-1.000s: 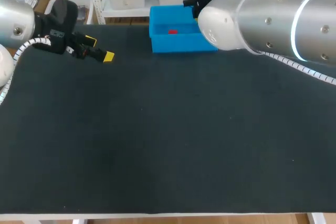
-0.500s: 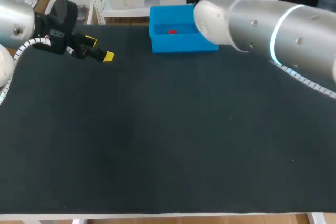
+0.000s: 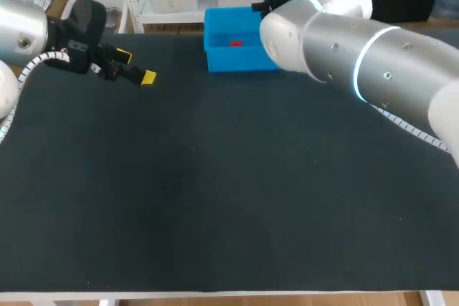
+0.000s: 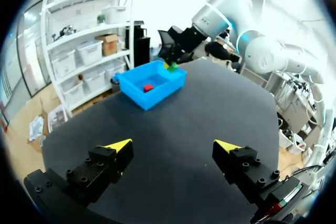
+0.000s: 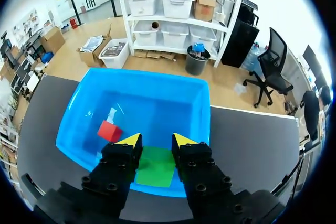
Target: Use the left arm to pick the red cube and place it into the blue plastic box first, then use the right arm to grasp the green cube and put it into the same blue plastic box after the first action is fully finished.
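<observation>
Green cube (image 5: 155,167): flat, bright green, pinched btwn the right gripper's (image 5: 156,140) fingers, held over the blue plastic box (image 5: 147,90) by its near wall. Red cube (image 5: 109,131) lies inside (small, on the box floor). Right arm (image 3: 344,55) stretches to the table's far edge. Left gripper (image 4: 176,148): fingers spread wide, well apart from the box.
</observation>
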Tool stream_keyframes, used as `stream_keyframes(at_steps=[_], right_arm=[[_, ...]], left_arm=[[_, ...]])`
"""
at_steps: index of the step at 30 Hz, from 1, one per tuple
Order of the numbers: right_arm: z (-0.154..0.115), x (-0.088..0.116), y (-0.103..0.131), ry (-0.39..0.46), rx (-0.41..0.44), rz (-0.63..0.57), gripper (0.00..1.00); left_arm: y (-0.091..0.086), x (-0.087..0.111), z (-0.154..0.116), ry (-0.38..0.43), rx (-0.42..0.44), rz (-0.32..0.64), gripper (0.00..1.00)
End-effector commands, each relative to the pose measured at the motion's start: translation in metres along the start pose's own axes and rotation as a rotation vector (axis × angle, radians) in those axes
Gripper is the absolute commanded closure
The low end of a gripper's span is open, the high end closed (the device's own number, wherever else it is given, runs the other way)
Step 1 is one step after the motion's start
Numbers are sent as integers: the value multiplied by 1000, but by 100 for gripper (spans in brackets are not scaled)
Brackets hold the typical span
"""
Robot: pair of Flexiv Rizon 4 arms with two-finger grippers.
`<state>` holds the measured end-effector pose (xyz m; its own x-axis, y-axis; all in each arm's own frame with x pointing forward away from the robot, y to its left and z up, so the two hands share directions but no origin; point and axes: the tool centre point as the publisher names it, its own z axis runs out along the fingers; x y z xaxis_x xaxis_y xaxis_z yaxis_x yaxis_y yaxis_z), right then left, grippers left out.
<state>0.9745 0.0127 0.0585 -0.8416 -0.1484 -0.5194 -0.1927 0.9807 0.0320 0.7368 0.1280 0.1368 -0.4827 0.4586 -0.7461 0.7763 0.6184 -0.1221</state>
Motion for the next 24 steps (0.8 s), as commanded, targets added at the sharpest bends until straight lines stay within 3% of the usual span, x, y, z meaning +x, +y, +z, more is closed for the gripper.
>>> stream_keyframes(at_steps=[1,14,15,17,19,24], right_arm=[[22,-33,7,149,-1,-9,100],[26,-40,12,160,-3,-25,100],[26,-40,11,162,-2,-26,93],[26,-41,10,164,3,-26,55],[25,-43,9,168,6,-25,0],[14,-48,9,167,12,-29,0]], left_arm=[[1,2,0,-11,5,4,0],[1,2,0,-11,5,4,0],[1,2,0,-11,5,4,0],[1,2,0,-11,5,4,0],[1,2,0,-11,5,4,0],[1,2,0,-11,5,4,0]])
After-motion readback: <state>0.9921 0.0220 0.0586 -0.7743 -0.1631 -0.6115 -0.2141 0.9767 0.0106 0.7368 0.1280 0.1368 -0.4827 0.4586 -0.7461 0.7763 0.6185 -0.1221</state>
